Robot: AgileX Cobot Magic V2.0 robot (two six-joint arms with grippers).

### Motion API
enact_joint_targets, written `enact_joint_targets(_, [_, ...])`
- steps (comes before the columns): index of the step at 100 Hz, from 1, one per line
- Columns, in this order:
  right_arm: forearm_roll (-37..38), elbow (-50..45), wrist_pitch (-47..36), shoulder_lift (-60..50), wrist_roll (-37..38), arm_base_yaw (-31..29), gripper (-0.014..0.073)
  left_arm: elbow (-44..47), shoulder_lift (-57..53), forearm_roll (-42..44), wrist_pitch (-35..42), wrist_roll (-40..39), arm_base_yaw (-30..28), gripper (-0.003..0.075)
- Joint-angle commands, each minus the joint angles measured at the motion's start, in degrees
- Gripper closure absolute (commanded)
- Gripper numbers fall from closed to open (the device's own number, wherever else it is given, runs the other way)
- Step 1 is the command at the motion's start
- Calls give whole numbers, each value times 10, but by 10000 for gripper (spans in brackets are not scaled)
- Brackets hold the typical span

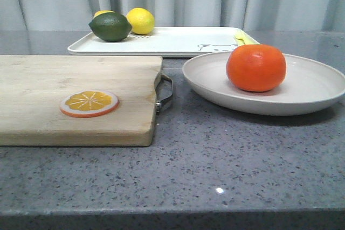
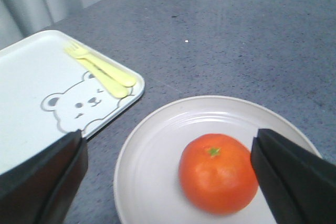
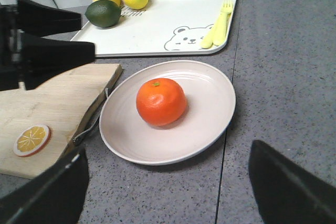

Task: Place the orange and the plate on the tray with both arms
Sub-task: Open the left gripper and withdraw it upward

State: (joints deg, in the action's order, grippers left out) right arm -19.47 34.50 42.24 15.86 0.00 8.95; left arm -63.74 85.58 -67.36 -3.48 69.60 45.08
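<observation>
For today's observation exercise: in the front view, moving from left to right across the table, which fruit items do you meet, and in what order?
Orange slice on the cutting board → green avocado → yellow lemon → orange on the plate.

The orange [image 1: 256, 67], glossy red-orange and a little flattened, sits stem-up on the plate [image 1: 312, 87], a wide shallow off-white dish at the right of the front view. Above it in the frame lies the flat white tray [image 1: 178, 41] with its bear drawing.
</observation>
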Motion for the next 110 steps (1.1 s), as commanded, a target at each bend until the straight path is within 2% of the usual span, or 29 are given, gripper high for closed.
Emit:
enact_joint_targets(1, [-4, 19, -36, 11, 0, 0, -22, 40, -79, -8, 41, 0, -15, 109])
enact_joint_targets(33, [-3, 19, -36, 11, 0, 0, -22, 231, -313, -7, 47, 0, -91, 110])
enact_joint_targets(62, [-3, 18, -11, 11, 0, 0, -22, 377, -478, -12, 65, 0, -112, 110])
enact_joint_targets(92, [-3, 18, -49, 20, 0, 0, -19, 415, -527, -12, 83, 0, -112, 110])
enact_joint_targets(110, [-3, 18, -96, 112, 0, 0, -19, 415, -527, -12, 83, 0, -112, 110])
